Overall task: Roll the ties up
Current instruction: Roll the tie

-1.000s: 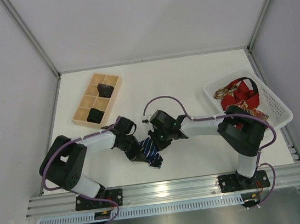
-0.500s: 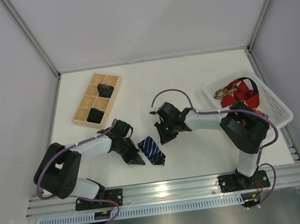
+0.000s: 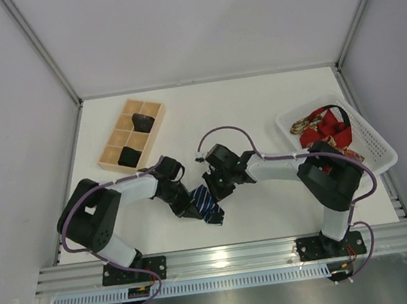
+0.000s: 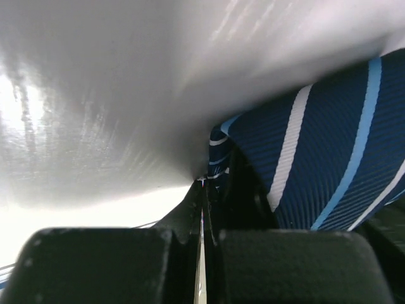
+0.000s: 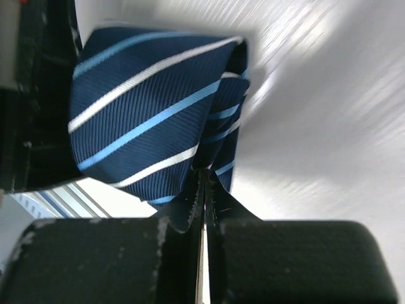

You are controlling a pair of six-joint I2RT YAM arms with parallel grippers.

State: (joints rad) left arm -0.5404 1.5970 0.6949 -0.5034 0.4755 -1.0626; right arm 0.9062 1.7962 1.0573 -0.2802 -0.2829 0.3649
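I'm tucking the tie roll, left gripper and right gripper both pressed together, empty; next I likely need a pinch.

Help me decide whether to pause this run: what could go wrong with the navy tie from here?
1. The left gripper and right gripper are both shut, tips seemingly pressing against the folded navy tie rather than pinching it, so it may slide or unfold.
2. In the top view both grippers crowd close over the tie; an inward push could knock them together.
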